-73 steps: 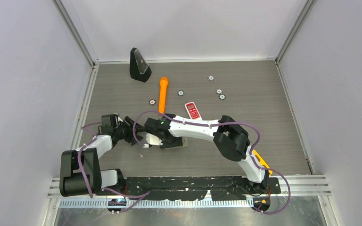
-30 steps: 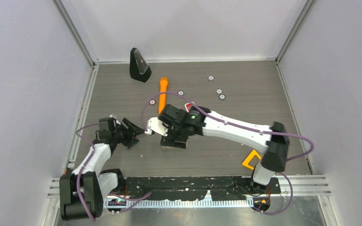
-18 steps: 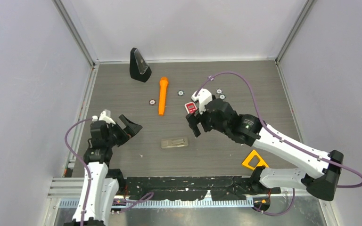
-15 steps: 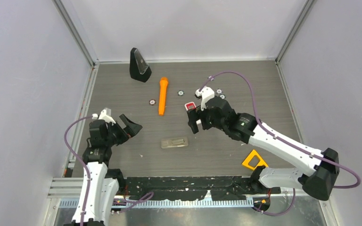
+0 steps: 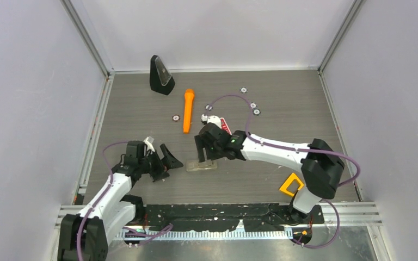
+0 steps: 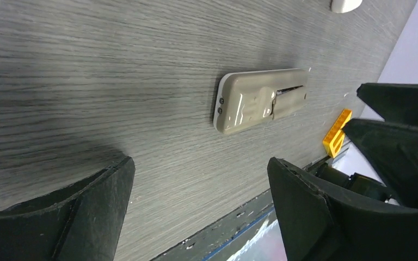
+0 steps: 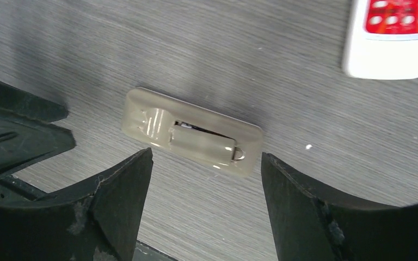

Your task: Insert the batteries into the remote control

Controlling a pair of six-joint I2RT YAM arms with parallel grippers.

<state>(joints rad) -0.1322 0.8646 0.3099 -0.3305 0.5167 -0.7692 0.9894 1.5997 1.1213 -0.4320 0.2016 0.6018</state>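
A beige remote control lies back up on the table, its battery cover slightly ajar. It also shows in the left wrist view and the right wrist view. My right gripper hovers open just above it, empty. My left gripper is open and empty a little to the remote's left. A red-and-white remote lies behind the right wrist. No batteries are in view.
An orange cylinder and a black wedge-shaped stand lie further back. Small silver-and-black discs are scattered at the back. A yellow piece lies near the front edge on the right.
My right gripper has come left and nearer from beside the red-and-white remote to above the beige remote. My left gripper has moved nearer and slightly right toward the beige remote.
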